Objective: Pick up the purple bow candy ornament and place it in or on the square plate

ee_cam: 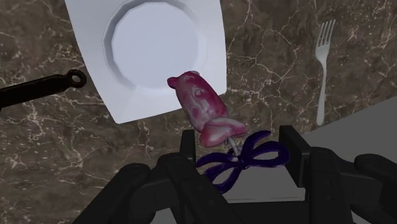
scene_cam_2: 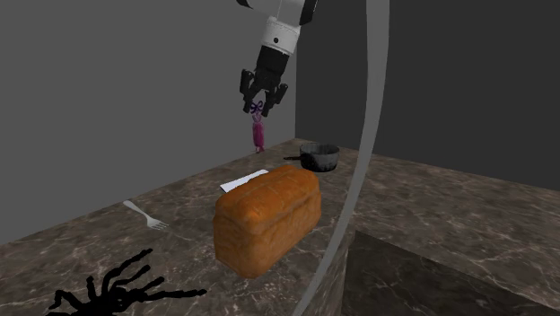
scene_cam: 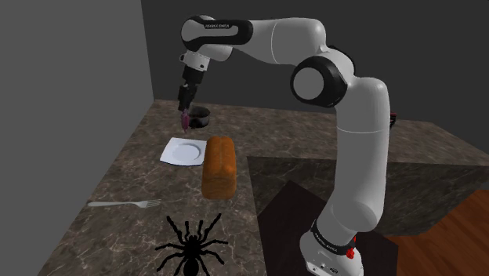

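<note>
My black gripper (scene_cam: 185,104) hangs high above the marble counter, shut on the dark purple bow (ee_cam: 245,158) of the candy ornament. The pink, mottled candy (ee_cam: 201,107) dangles below the fingers (scene_cam_2: 258,133). In the wrist view it hangs over the near edge of the white square plate (ee_cam: 210,38), which has a round well. The plate (scene_cam: 177,151) lies flat on the counter beneath the gripper, and in the second exterior view it (scene_cam_2: 240,183) sits just behind the bread.
A brown loaf of bread (scene_cam: 219,166) lies beside the plate. A small black pan (scene_cam: 202,118) stands behind the plate near the wall. A fork (scene_cam: 125,204) and a black toy spider (scene_cam: 188,245) lie nearer the counter's front edge.
</note>
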Available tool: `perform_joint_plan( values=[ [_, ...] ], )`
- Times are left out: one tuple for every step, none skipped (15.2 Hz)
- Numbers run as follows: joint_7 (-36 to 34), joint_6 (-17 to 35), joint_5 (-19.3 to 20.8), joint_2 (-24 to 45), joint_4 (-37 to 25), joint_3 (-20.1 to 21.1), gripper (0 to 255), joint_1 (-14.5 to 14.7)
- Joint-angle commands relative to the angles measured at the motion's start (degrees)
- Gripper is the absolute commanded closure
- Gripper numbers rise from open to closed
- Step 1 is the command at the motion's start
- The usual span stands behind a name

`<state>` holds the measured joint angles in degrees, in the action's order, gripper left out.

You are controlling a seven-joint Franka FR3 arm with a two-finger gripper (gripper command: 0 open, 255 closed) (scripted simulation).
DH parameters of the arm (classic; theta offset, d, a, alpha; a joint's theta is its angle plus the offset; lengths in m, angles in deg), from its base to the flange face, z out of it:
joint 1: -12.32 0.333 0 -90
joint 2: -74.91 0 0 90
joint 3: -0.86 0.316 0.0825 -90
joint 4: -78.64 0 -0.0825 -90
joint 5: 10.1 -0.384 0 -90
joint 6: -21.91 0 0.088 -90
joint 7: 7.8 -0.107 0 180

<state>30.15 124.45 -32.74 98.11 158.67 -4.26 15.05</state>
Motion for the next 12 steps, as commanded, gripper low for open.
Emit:
perform_joint_plan(
  values=[
    [0.71,-0.24,-0.14,1.15,-1.10,-0.12,255,-0.53],
    [0.95,0.47,-0.20,1.18,-0.38,-0.11,255,-0.49],
    [1.19,1.14,-0.27,1.24,0.26,-0.09,255,-0.46],
    [1.43,1.82,-0.34,1.31,0.92,-0.07,255,-0.42],
    [1.67,2.50,-0.41,1.39,1.55,-0.06,255,-0.39],
    [1.91,3.16,-0.49,1.48,2.16,-0.04,255,-0.36],
    [2.15,3.82,-0.57,1.59,2.76,-0.02,255,-0.33],
    [2.38,4.48,-0.66,1.71,3.33,0.01,255,-0.31],
    [2.62,5.13,-0.74,1.84,3.89,0.03,255,-0.28],
    [2.86,5.77,-0.84,1.98,4.42,0.05,255,-0.26],
    [3.10,6.40,-0.93,2.14,4.94,0.08,255,-0.24],
    [3.34,7.04,-1.03,2.30,5.45,0.11,255,-0.22]
  ],
)
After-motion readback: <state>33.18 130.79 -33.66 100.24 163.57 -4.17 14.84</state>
